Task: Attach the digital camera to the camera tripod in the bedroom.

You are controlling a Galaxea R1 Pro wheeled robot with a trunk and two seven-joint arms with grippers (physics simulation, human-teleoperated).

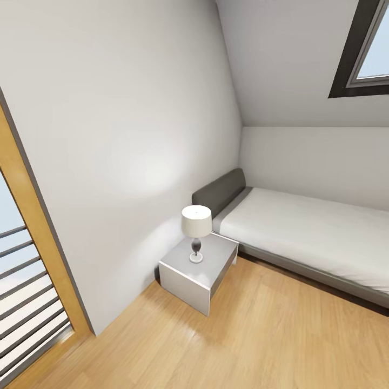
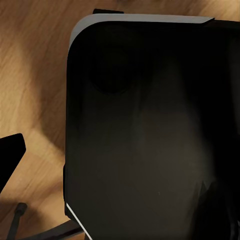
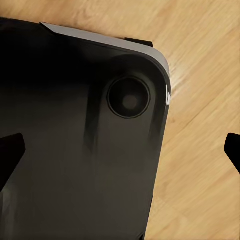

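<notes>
Bedroom (image 1: 259, 335) ahead of me: light wood floor, grey-white walls meeting at a corner, grey bed (image 1: 302, 227) with white mattress along the far wall.

Walls: grey-white wall (image 1: 124, 135) seen at left, sloped ceiling (image 1: 292, 59) met at the far right.
Floor: light wood floor (image 1: 259, 335) laid throughout.
Bed: grey bed (image 1: 308, 232) placed along the far wall, dark headboard (image 1: 219, 193) at its left end.
Nightstand: white nightstand (image 1: 197, 270) set just beside the headboard.
Lamp: white-shaded lamp (image 1: 196, 232) stood upright on it.
Window: dark-framed skylight (image 1: 362, 48) set at upper right.
Door: wood door frame (image 1: 32, 227) seen at near left.
</notes>
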